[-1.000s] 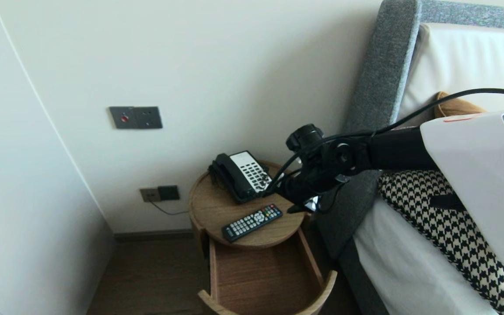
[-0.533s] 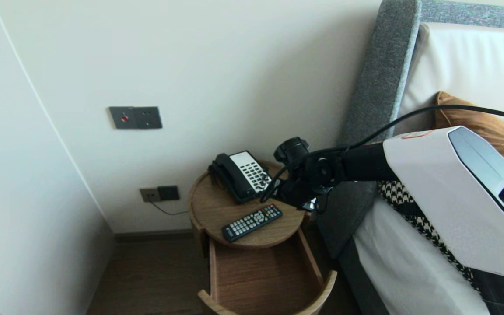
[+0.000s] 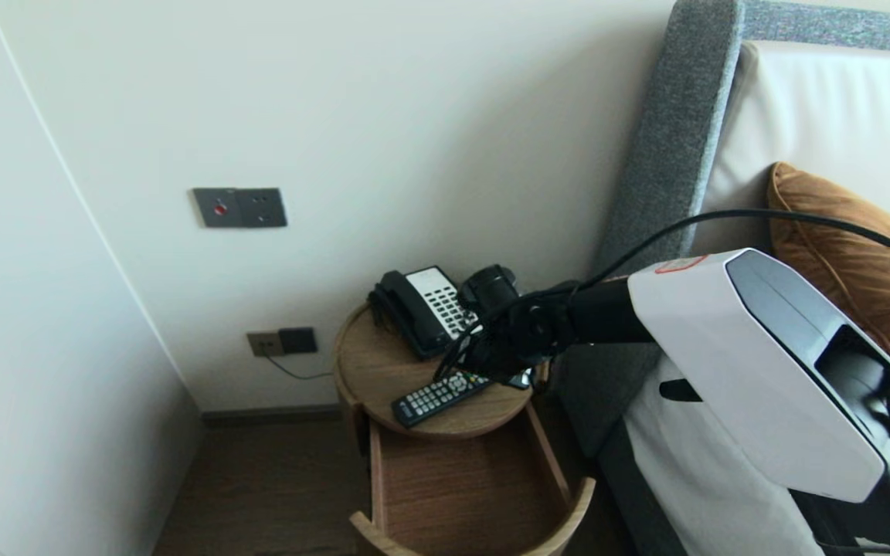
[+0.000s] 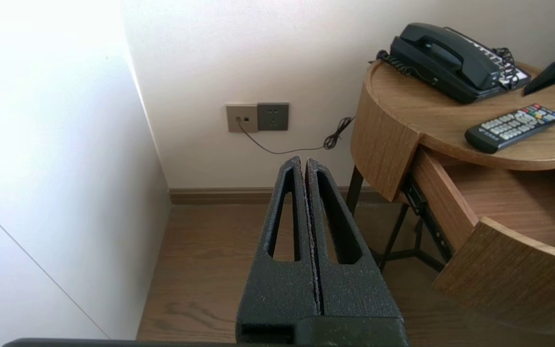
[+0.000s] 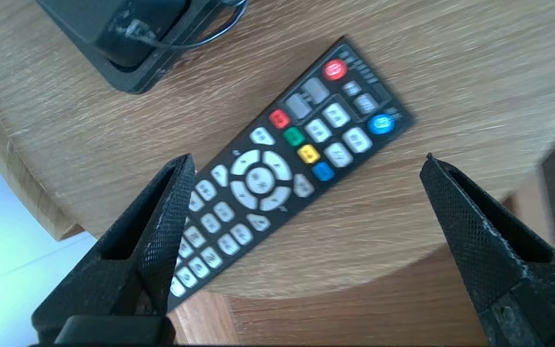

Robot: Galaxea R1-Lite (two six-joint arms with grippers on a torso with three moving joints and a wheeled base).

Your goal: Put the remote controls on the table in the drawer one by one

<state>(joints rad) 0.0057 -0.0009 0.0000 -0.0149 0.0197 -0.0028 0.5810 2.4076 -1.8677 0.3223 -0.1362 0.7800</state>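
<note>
Remote control (image 3: 426,400) is lying at the front of the counter (image 3: 368,363) while my right tool (image 5: 309,161), just lowered a little and now spread wide, is hovering above it without touching, my left tool (image 4: 304,164) idling closed above the floor.

We see the right gripper (image 5: 307,158) hanging above the remote control (image 5: 301,144), its two black fingers (image 5: 162,217) spread wide with the keypad showing between them (one fingertip covers some number keys from our sight). The remote lies face up on the round wooden table top (image 5: 451,72), near its curved edge, and a corner of the black telephone (image 5: 128,38) sits near it, not touching.
</note>
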